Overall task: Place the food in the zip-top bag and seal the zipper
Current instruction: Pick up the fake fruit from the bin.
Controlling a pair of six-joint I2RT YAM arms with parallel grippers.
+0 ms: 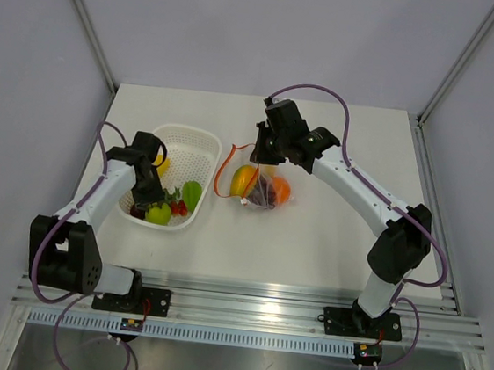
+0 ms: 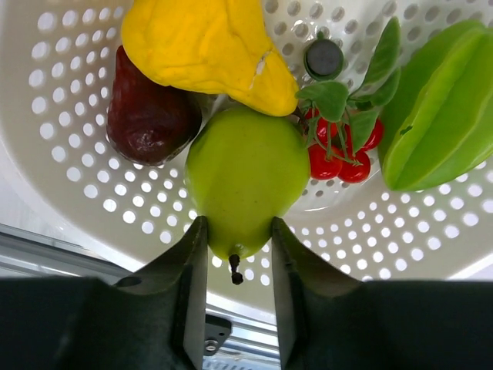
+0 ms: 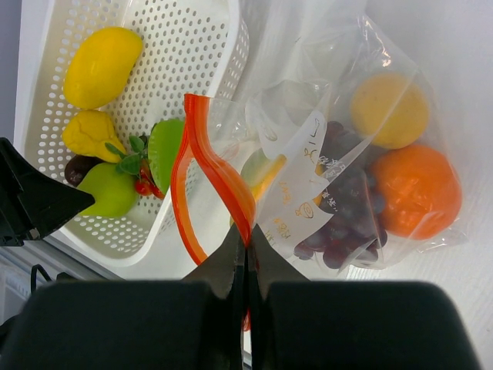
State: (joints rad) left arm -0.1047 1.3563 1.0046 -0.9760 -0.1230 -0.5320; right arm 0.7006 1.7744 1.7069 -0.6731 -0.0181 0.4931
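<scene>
Here, green pear (image 2: 246, 177) is clamped by left gripper (image 2: 239, 231) inside basket (image 2: 77, 200); zipper (image 3: 219, 181) is pinched by right gripper (image 3: 246, 240).

Robotics laboratory test cell: a bare white table (image 1: 338, 239) enclosed by plain grey wall panels (image 1: 272, 29) on metal corner posts (image 1: 83, 18), with a slotted aluminium rail (image 1: 253, 299) along the near edge carrying the bolted left arm base (image 1: 142, 299) and right arm base (image 1: 361, 321), and exposed purple cabling (image 1: 314, 90).
</scene>
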